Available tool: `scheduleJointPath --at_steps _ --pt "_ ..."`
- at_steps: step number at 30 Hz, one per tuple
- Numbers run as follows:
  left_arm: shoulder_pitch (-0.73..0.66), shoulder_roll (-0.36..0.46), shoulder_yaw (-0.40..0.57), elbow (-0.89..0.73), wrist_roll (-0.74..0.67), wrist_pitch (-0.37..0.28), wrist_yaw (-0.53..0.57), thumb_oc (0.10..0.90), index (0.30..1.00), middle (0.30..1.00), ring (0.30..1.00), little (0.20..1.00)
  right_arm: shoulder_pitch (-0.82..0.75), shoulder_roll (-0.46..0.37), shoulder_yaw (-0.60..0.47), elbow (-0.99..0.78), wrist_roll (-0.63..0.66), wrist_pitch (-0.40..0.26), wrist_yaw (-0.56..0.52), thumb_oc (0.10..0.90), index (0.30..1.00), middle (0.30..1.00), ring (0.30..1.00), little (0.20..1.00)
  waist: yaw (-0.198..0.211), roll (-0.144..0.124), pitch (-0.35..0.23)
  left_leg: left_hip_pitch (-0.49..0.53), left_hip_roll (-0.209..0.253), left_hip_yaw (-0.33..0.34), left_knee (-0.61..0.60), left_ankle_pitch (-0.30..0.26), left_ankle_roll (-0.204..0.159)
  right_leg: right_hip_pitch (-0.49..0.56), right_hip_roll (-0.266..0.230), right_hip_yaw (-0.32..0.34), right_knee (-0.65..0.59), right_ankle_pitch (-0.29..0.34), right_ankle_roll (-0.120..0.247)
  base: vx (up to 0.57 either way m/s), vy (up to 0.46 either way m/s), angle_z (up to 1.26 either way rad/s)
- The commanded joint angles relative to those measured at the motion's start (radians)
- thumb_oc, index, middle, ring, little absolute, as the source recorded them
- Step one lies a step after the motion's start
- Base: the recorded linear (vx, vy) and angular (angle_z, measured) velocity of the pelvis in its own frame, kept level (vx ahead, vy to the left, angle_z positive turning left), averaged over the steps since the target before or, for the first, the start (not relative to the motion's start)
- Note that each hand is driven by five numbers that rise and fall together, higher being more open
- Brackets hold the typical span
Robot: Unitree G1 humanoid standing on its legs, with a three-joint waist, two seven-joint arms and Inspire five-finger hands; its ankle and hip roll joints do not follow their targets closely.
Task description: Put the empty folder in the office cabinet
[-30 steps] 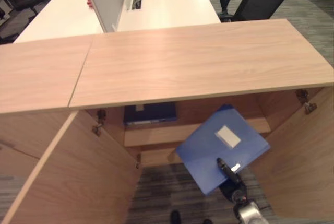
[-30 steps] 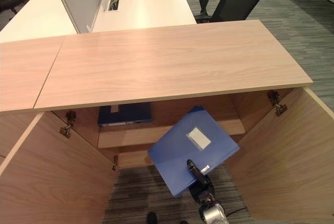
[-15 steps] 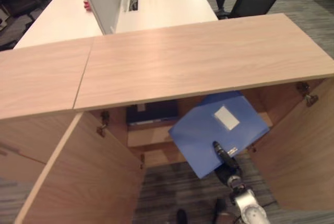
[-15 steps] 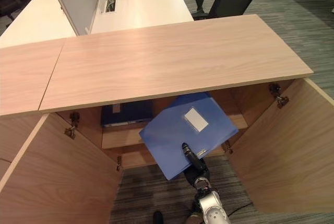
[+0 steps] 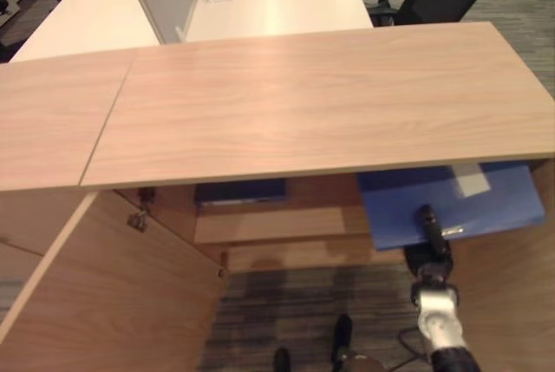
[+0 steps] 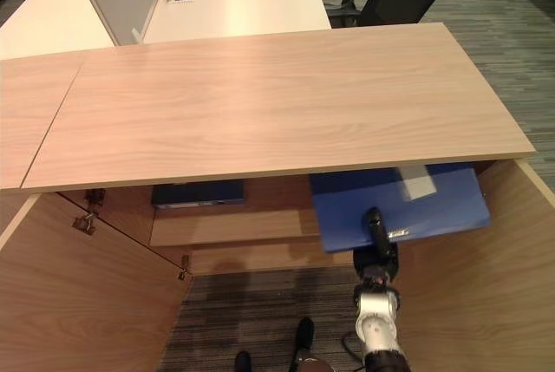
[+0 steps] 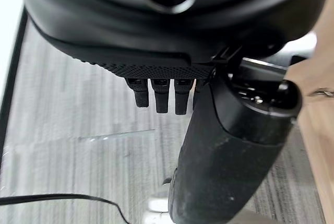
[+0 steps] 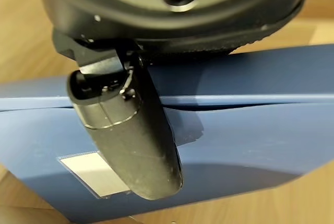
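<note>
Right wrist view shows the right hand [image 8: 130,130] with its dark thumb laid flat across the top face of the blue folder [image 8: 235,145], pinching the near edge; the fingers presumably sit underneath, though they are hidden by the cover. From the head views the same right hand [image 6: 375,242] holds the folder [image 6: 408,207] by the middle of its front edge, the folder lying roughly level and already partly under the cabinet top [image 6: 260,103], on the right side of the open cabinet, above the shelf [image 6: 234,226] rather than resting on it as far as I can tell.

The folder looks like a thin plastic or coated-card box file: smooth, slightly glossy, stiff enough to stay flat when held from one edge, and light if it is indeed empty. That slick skin could slide in a pinch, so a hold at mid-edge, near the spine's thickness, seems the safest. A white label [image 6: 416,183] marks its upper face.

Around it, the cabinet is pale wood-grain laminate, flat and hard, with open doors [image 6: 78,303] on metal hinges [image 6: 87,220]. A darker folder [image 6: 198,193] lies on the shelf to the left. Below is striped grey carpet [image 6: 260,320].

Left hand [image 7: 172,93] hangs over the floor, fingers open and holding nothing.
</note>
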Motion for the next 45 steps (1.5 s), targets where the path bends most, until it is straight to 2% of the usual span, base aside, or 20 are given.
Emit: scheduleJointPath --at_steps 1,3,4,7,9,12,16,17,20,28,36,45 --pt "-0.016 0.073 -0.070 0.056 -0.033 0.006 0.054 0.800 0.900 0.900 0.900 0.900 -0.256 -0.069 -0.037 -0.076 -0.048 -0.122 0.028 0.400 0.300 0.300 0.300 0.300 0.044 0.008 0.025 -0.052 0.005 0.004 0.008 -0.048 0.008 -0.049 -0.027 0.031 0.161 -0.188 0.067 -0.17 -0.082 0.22" --pt "-0.029 0.078 -0.076 0.052 -0.040 0.005 0.060 0.800 0.900 0.900 0.900 0.900 -0.289 -0.086 -0.036 -0.062 -0.053 -0.119 0.016 0.400 0.300 0.300 0.300 0.300 0.047 0.007 0.039 -0.084 0.008 0.004 0.032 -0.050 0.007 -0.080 -0.034 0.033 0.190 -0.195 0.063 -0.16 -0.063 0.11" --pt "-0.057 0.088 -0.093 0.043 -0.064 0.001 0.070 0.800 0.900 0.900 0.900 0.900 -0.357 -0.113 -0.012 -0.029 -0.067 -0.115 -0.002 0.400 0.300 0.300 0.300 0.300 0.053 0.006 0.079 -0.161 0.011 0.002 0.094 -0.051 0.004 -0.143 -0.046 0.037 0.247 -0.203 0.051 -0.14 -0.096 0.18" --pt "-0.094 0.109 -0.110 0.032 -0.088 -0.001 0.082 0.800 0.900 0.900 0.900 0.900 -0.435 -0.177 0.019 0.007 -0.099 -0.094 -0.030 0.400 0.300 0.300 0.300 0.300 0.056 0.002 0.111 -0.281 0.009 -0.016 0.203 -0.084 -0.009 -0.225 -0.056 0.043 0.325 -0.246 0.047 -0.15 -0.117 0.15" --pt "-0.102 0.112 -0.120 0.027 -0.088 -0.002 0.083 0.800 0.900 0.900 0.900 0.900 -0.455 -0.190 0.029 0.006 -0.112 -0.088 -0.038 0.400 0.300 0.300 0.300 0.300 0.057 0.000 0.118 -0.316 0.007 -0.023 0.232 -0.090 -0.012 -0.244 -0.061 0.044 0.342 -0.254 0.044 -0.09 -0.085 0.13" --pt "-0.123 0.114 -0.169 -0.008 -0.100 -0.009 0.078 0.800 0.900 0.900 0.900 0.900 -0.532 -0.199 0.045 0.014 -0.092 -0.086 -0.031 0.400 0.300 0.300 0.300 0.300 0.060 0.014 0.144 -0.416 -0.007 -0.049 0.306 -0.104 -0.020 -0.312 -0.070 0.038 0.404 -0.286 0.036 -0.08 -0.077 0.15" --pt "-0.090 0.146 -0.202 -0.081 -0.125 -0.020 0.050 0.800 0.900 0.900 0.900 0.900 -0.625 -0.232 0.066 0.066 -0.060 -0.080 -0.026 0.400 0.300 0.300 0.300 0.300 0.077 0.042 0.175 -0.485 -0.013 -0.059 0.372 -0.115 -0.018 -0.367 -0.078 0.036 0.474 -0.315 0.026 -0.06 -0.019 0.14" --pt "-0.091 0.146 -0.201 -0.082 -0.126 -0.019 0.049 0.800 0.900 0.900 0.900 0.900 -0.629 -0.233 0.067 0.069 -0.059 -0.080 -0.025 0.400 0.300 0.300 0.300 0.300 0.076 0.042 0.175 -0.489 -0.014 -0.059 0.377 -0.118 -0.018 -0.372 -0.079 0.036 0.478 -0.317 0.026 -0.07 0.007 0.07" --pt "-0.095 0.167 -0.245 -0.123 -0.141 -0.020 0.038 0.800 0.900 0.900 0.900 0.900 -0.714 -0.227 0.076 0.102 -0.034 -0.082 -0.019 0.400 0.300 0.300 0.300 0.300 0.087 0.065 0.206 -0.557 -0.022 -0.062 0.449 -0.134 -0.015 -0.432 -0.089 0.039 0.557 -0.347 0.017 -0.05 0.015 0.06" --pt "-0.066 0.213 -0.316 -0.266 -0.164 -0.019 0.017 0.800 0.900 0.900 0.900 0.900 -0.880 -0.267 0.050 0.197 0.027 -0.123 -0.032 0.400 0.300 0.300 0.300 0.300 0.116 0.094 0.221 -0.619 -0.044 -0.072 0.493 -0.149 -0.011 -0.492 -0.101 0.038 0.623 -0.374 0.009 -0.01 0.000 0.08" --pt "-0.074 0.263 -0.341 -0.340 -0.158 -0.012 0.018 0.800 0.900 0.900 0.900 0.900 -1.021 -0.286 0.046 0.228 0.084 -0.186 -0.048 0.400 0.300 0.300 0.300 0.300 0.140 0.094 0.214 -0.602 -0.050 -0.080 0.461 -0.145 -0.011 -0.477 -0.097 0.038 0.596 -0.368 0.012 0.00 0.000 0.01" --pt "-0.086 0.295 -0.364 -0.372 -0.142 0.001 0.013 0.800 0.900 0.900 0.900 0.900 -1.107 -0.287 0.021 0.306 0.130 -0.206 -0.077 0.400 0.300 0.300 0.300 0.300 0.157 0.100 0.212 -0.589 -0.057 -0.091 0.444 -0.142 -0.012 -0.462 -0.100 0.033 0.589 -0.369 0.016 0.00 -0.005 0.03"
